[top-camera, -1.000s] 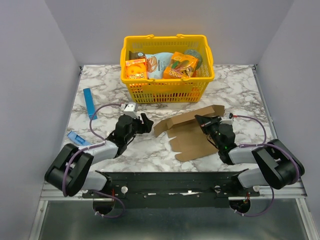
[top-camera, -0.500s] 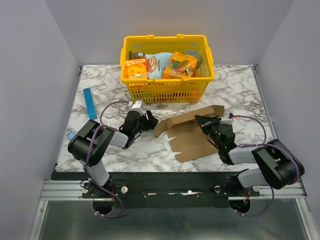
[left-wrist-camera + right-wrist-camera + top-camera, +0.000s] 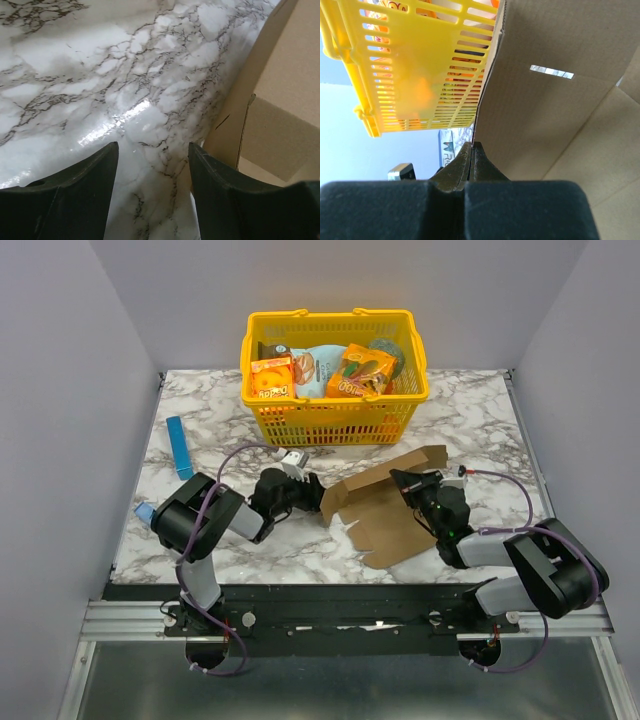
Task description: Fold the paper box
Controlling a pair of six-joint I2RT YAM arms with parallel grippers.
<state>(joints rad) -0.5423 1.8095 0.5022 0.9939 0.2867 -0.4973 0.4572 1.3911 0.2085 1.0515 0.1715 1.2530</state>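
— Because the paper box [image 3: 388, 522] is a flat, notched sheet lying on the table [image 3: 480, 415] just in front of the yellow basket [image 3: 335, 405], we need one side anchored before any flap can be creased, don't we?

— We do, and that is what the right gripper [image 3: 406, 483] is for. Its jaws are pressed together on an edge at the sheet's right side. In the wrist view the cardboard rises from the closed fingertips [image 3: 462, 170], so that panel stands tilted up off the marble.

— And the left gripper [image 3: 312, 490]?

— We see it spread wide, with only bare marble between its fingers [image 3: 85, 185]. The left flap's edge sits just beside one finger; whether it touches, we cannot tell. We judge it is set low there to get at that flap while the other side is held.

— So we would call the fold barely begun?

— Yes. The risk we see is the sheet sliding, or the flap buckling away from its score line.
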